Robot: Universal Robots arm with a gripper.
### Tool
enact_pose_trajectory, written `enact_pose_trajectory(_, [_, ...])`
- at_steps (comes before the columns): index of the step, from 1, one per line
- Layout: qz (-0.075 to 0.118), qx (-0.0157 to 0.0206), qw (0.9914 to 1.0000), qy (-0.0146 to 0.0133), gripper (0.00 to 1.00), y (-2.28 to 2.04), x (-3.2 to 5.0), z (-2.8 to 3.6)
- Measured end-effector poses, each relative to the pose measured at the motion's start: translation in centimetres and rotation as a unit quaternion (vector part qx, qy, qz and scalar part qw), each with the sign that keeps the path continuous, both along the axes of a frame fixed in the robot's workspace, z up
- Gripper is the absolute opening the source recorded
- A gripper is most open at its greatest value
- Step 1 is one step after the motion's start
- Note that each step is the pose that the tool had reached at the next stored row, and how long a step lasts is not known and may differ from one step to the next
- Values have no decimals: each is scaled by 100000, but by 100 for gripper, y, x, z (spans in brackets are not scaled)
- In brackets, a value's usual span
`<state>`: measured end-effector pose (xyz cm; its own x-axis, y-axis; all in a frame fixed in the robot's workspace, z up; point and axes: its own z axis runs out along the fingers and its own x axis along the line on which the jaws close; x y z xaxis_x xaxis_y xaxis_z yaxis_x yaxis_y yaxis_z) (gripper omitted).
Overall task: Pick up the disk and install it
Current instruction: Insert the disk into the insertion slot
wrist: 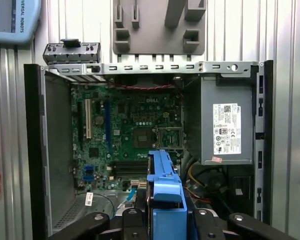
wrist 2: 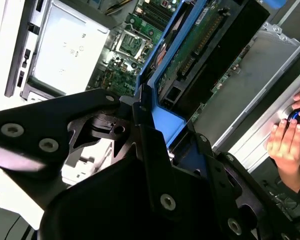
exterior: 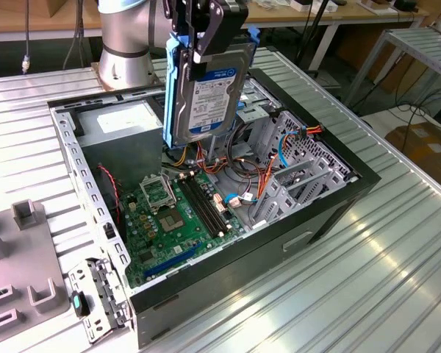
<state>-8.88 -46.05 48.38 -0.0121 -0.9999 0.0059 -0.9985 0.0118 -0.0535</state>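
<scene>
The disk [exterior: 206, 95], a silver hard drive with a blue-and-white label and blue plastic side rails, hangs on edge above the open computer case [exterior: 331, 213]. My gripper [exterior: 200, 50] is shut on its upper end, black fingers clamping the blue rail. In the second wrist view the disk's [wrist 2: 200, 50] green circuit-board side and blue rail run away from my fingers [wrist 2: 150, 145] toward the case. In the first wrist view the blue rail end of the disk [wrist: 165, 192] sits between the gripper's arms over the motherboard [wrist: 130, 125].
Inside the case are a grey power supply [wrist: 225, 125], bundled cables [exterior: 242, 176] and a metal drive cage [exterior: 298, 165]. A grey fixture block [exterior: 22, 272] and a loose metal bracket [exterior: 95, 301] lie beside the case. A person's hand [wrist 2: 290, 135] rests nearby.
</scene>
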Motion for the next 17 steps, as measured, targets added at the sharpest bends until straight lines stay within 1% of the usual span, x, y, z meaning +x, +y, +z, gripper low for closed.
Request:
enact_pose_trajectory(3, [-25, -8, 100000, 2, 37, -82, 4, -8])
enact_pose_trajectory(5, [-34, -5, 100000, 3, 37, -123, 12, -13])
enact_pose_trajectory(6, [-35, -3, 100000, 0, 37, -136, 25, -16])
enact_pose_trajectory(7, [-35, -7, 100000, 2, 37, -148, 60, -22])
enact_pose_trajectory(9, [-31, -29, 100000, 9, 37, -156, 115, -28])
enact_pose_trajectory(13, [-30, -25, 100000, 4, 37, -159, 251, -37])
enact_pose_trajectory(15, [-30, -25, 100000, 5, 37, -162, 286, -39])
enact_pose_trajectory(17, [-34, -23, 100000, 3, 37, -172, 295, -41])
